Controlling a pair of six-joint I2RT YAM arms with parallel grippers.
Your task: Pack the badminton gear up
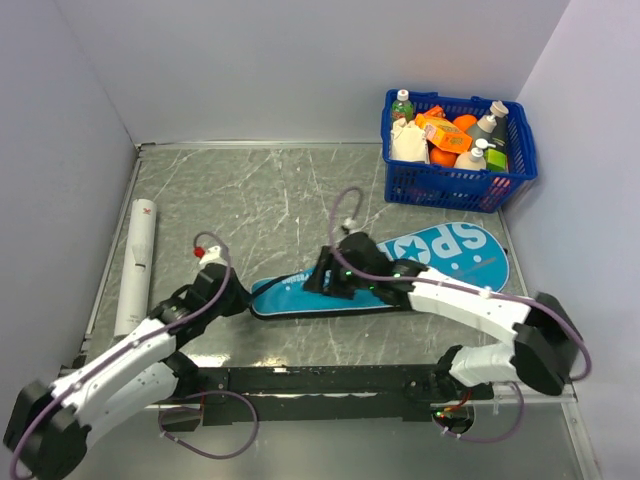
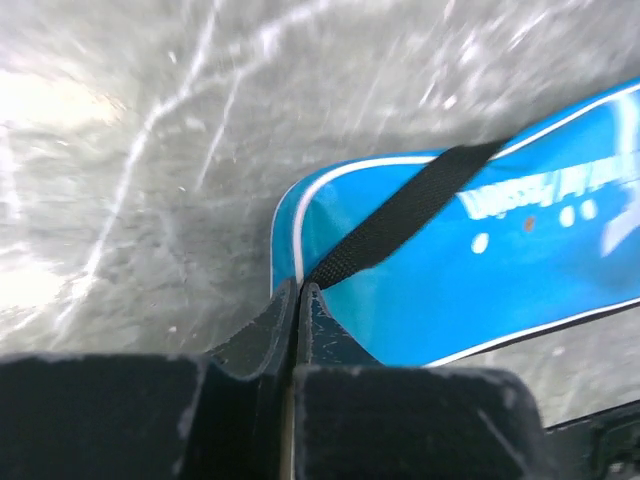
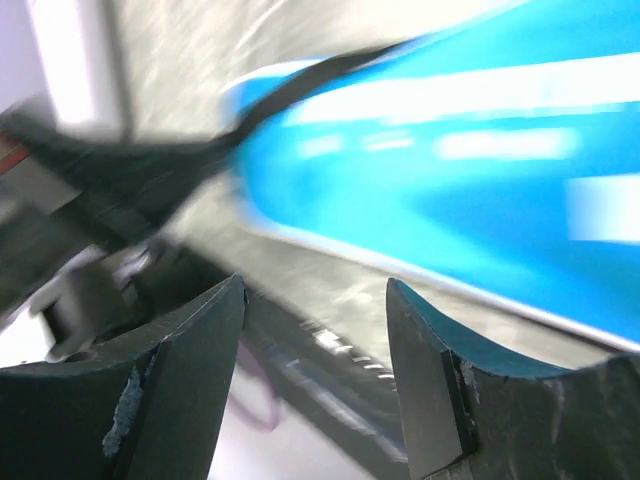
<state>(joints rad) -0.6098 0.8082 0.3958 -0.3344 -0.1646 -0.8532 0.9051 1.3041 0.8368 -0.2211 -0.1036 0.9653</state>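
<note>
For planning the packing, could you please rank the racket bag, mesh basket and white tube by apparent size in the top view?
1. blue racket bag, partly hidden by the right arm
2. blue mesh basket
3. white tube, clearly the smallest

Premises present as a robotics laboratory test cell: a grey marble-patterned table (image 1: 300,190) boxed in by plain pale walls (image 1: 300,60) on three sides, with two cabled robot arms (image 1: 480,310) bolted to a black rail (image 1: 320,380) at its near edge.

Marbled table (image 1: 260,190) — bearing blue bag (image 1: 455,255), white tube (image 1: 137,265), mesh basket (image 1: 450,187).
</note>
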